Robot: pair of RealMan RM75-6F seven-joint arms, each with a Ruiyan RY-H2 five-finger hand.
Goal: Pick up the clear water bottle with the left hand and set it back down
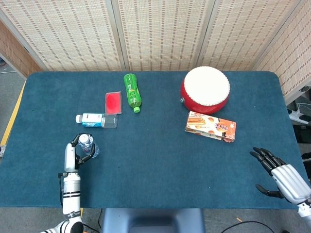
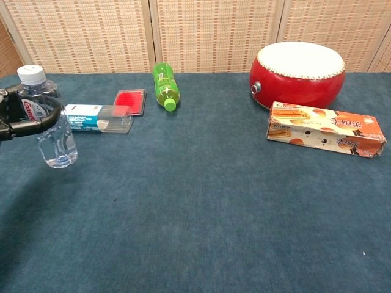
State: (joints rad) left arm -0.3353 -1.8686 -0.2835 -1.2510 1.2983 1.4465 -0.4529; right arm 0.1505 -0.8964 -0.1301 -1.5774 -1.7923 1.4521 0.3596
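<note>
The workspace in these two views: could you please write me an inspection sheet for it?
Surface: table under a dark blue cloth, no spills seen.
Job's things: clear water bottle, upright, white cap on, near the table's front left; whether its base touches the cloth cannot be told.
Clutter: green bottle on its side; red card; small blue-labelled bottle on its side; red drum; snack box.
Hands: left hand holds the water bottle; right hand at the front right corner, fingers spread, holding nothing.
Cables: nothing seen on the table.
Surroundings: woven folding screen behind the table; yellow floor tape on the left.
</note>
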